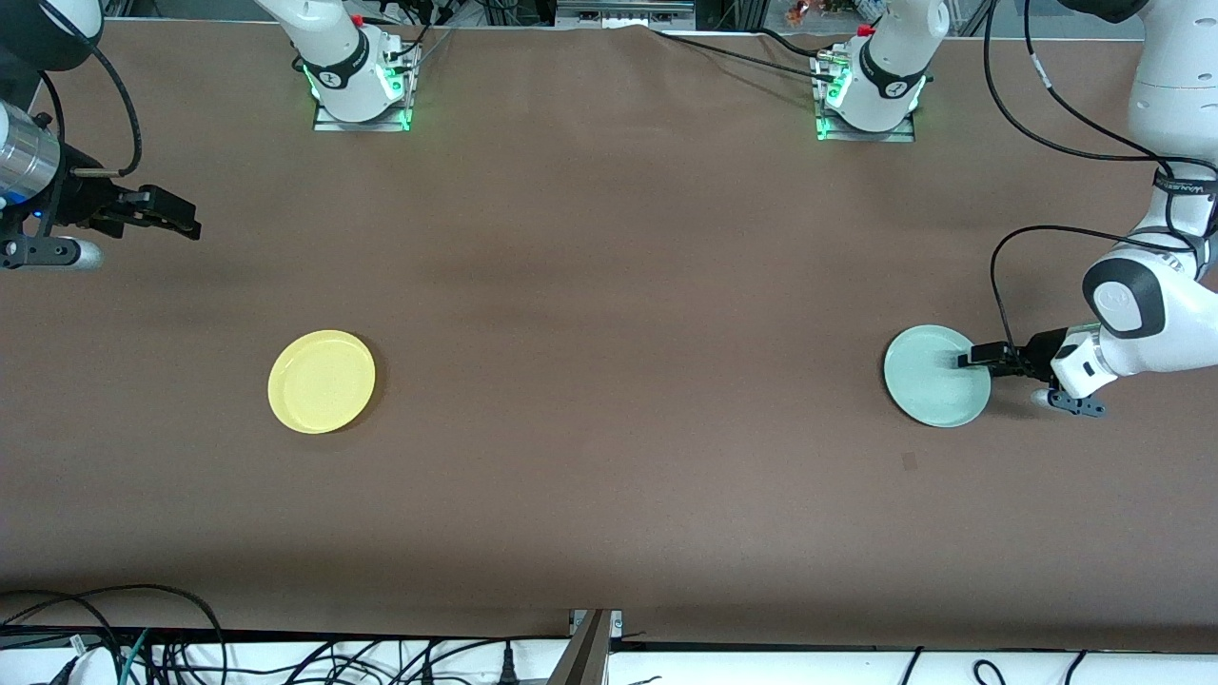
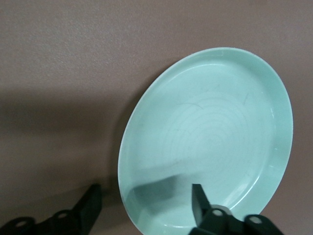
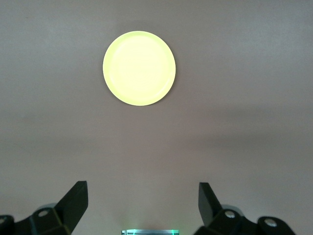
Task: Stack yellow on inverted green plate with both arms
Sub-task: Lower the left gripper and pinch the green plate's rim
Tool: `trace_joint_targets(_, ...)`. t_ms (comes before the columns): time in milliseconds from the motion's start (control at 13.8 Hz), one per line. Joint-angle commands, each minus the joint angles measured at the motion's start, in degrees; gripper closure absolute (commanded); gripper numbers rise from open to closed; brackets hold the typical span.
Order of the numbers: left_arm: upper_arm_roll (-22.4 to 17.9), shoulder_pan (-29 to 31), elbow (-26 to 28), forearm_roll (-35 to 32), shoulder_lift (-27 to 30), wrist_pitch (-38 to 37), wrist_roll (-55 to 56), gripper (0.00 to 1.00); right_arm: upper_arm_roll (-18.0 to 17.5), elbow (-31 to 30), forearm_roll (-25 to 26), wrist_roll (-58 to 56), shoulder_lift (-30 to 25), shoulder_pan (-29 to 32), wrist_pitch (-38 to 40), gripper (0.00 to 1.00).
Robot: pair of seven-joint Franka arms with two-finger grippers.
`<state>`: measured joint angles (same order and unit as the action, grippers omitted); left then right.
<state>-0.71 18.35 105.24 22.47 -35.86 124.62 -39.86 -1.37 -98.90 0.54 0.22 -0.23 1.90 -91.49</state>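
The pale green plate (image 1: 933,379) lies hollow side up on the brown table (image 1: 609,285) toward the left arm's end. My left gripper (image 1: 978,360) is low at the plate's rim and open. In the left wrist view (image 2: 144,200) one finger (image 2: 198,198) is over the inside of the green plate (image 2: 210,132) and the other finger (image 2: 90,205) is outside the rim. The yellow plate (image 1: 322,381) lies hollow side up toward the right arm's end. My right gripper (image 1: 181,219) is open and empty, up in the air, apart from the yellow plate (image 3: 139,68).
The two arm bases (image 1: 362,90) (image 1: 868,100) with green lights stand along the table edge farthest from the front camera. Cables (image 1: 171,647) hang along the nearest edge. A small dark mark (image 1: 909,461) is on the table near the green plate.
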Motion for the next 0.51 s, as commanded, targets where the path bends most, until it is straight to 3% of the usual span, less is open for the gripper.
trace_joint_targets(0, 0.0, 0.1, 1.5, 0.6, 1.1, 1.0, -2.1, 0.7, 0.0, 0.6, -0.1, 0.9, 0.0, -0.2, 1.0, 0.0)
trace_joint_targets(217, 0.0, -0.1, 1.5, -0.9, 1.0, 2.3, -2.1, 0.94, 0.0, 0.6, -0.1, 0.9, 0.0, -0.2, 1.0, 0.0)
trace_joint_targets(433, 0.0, -0.2, 1.6, -2.8, 1.0, 3.5, -2.1, 1.0, 0.0, 0.6, -0.1, 0.9, 0.0, -0.2, 1.0, 0.0)
